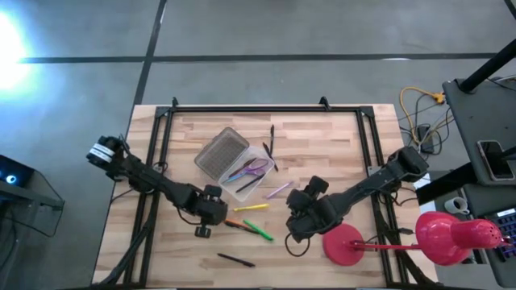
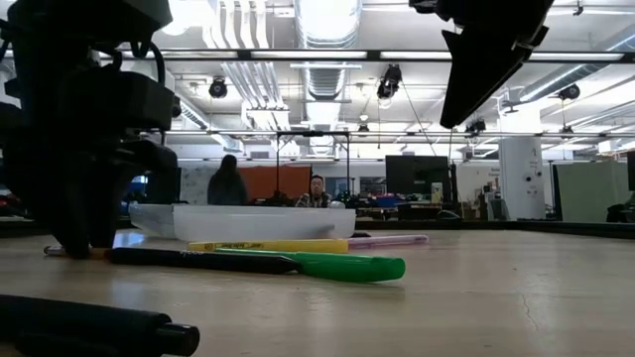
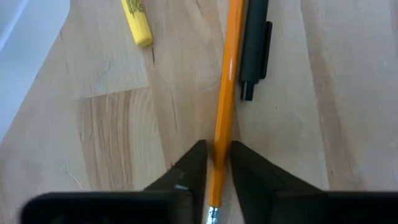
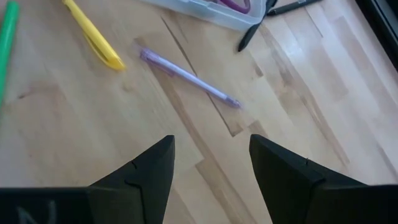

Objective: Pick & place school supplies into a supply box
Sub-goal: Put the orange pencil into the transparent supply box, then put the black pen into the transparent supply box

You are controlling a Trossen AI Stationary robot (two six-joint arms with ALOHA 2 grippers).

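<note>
Black pen: lying alone nearest the table's near edge, well apart from the box, waiting its turn.

Left gripper: pressing down at the table just inside its near-left quarter, fingers pinching in on either side of the orange pencil; contact looks made, and the straddling pose across the shaft is what gives a thin round thing a firm hold.

Orange pencil: lying flat on the wood, running straight out from between the left fingers, a dark pen just beside it and parallel, so the grasp is staying narrow, probably to avoid catching both.

Green marker: resting on the wood near the pencil, between the two grippers.

Right gripper: hovering toward the near-right part of the table, beside the red lamp's base, fingers partly open and empty, pointing at the purple pen as if lining up.

Yellow highlighter: lying mid-table, between the pencil and the box.

Purple pen: lying slantwise on bare wood, just short of the box's near corner.

Supply box: sitting toward the middle of the table's far half, lid swung open so items can drop in; purple-handled scissors and a few pens are already lying inside.

Far pen: lying beyond the box toward the far edge.
</note>
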